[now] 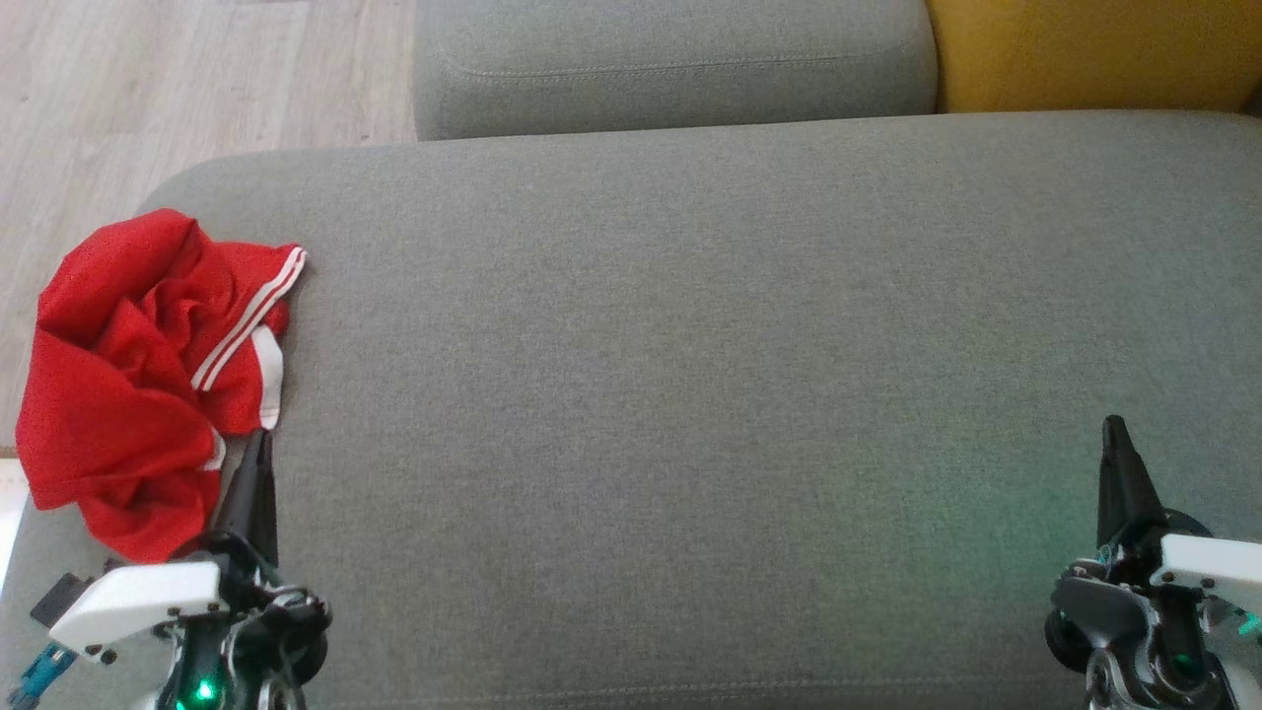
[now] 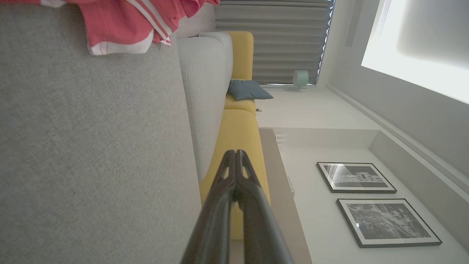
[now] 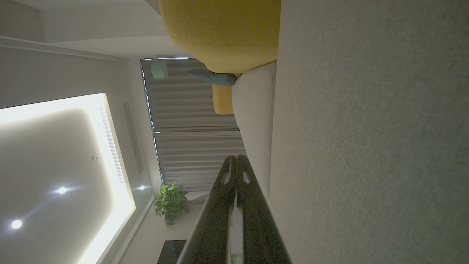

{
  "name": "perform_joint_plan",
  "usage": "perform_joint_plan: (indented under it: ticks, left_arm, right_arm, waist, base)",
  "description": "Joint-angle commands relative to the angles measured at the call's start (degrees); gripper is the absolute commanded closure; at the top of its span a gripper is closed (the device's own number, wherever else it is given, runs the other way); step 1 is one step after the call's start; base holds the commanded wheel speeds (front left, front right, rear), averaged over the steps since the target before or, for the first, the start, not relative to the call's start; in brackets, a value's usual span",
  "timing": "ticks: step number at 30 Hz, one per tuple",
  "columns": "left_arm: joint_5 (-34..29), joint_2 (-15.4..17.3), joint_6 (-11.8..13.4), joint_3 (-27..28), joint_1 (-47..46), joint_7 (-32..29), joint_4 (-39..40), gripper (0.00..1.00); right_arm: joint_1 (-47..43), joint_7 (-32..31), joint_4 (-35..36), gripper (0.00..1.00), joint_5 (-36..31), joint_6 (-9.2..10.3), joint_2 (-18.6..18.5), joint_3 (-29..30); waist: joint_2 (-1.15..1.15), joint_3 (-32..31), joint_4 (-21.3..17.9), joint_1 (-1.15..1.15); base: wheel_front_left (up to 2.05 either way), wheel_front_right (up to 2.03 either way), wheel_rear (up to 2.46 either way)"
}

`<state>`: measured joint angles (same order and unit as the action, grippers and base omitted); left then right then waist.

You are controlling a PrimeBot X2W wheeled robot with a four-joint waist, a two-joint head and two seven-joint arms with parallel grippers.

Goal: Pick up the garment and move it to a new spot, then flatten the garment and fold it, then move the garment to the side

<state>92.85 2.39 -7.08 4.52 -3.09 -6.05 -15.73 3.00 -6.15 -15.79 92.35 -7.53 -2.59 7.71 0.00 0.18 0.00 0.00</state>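
Though head view shows garment [image 1: 128,385] whole, left wrist perhaps its hem [image 2: 119,47], left tool [image 1: 258,444], right tool [image 1: 1115,431] closed.

No readable text, label, brand, number or sign appears on anything in these views.

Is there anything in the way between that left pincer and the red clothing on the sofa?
Nothing visible does. The left pincer, shut, has its tip right beside the red garment at its white-trimmed edge, over the grey sofa cushion.
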Motion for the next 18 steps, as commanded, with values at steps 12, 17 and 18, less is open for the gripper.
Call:
perform_joint_plan:
  ticks: [12, 17, 18]
  left_arm:
    - [-0.66, 0.49, -0.41, 1.98, -3.09, -0.42, 1.7, 1.0]
    - [-0.66, 0.49, -0.41, 1.98, -3.09, -0.42, 1.7, 1.0]
    - [-0.66, 0.49, -0.41, 1.98, -3.09, -0.42, 1.7, 1.0]
  right_arm:
    - [3.18, -0.32, 1.77, 1.0, -0.16, 0.04, -0.29, -1.21]
    - [3.18, -0.32, 1.77, 1.0, -0.16, 0.04, -0.29, -1.21]
    - [3.18, -0.32, 1.77, 1.0, -0.16, 0.04, -0.29, -1.21]
  waist:
    - [0.0, 0.0, 0.0, 0.0]
    - [0.0, 0.0, 0.0, 0.0]
    - [0.0, 0.0, 0.0, 0.0]
  base:
    - [0.0, 0.0, 0.0]
    - [0.0, 0.0, 0.0]
    - [0.0, 0.0, 0.0]
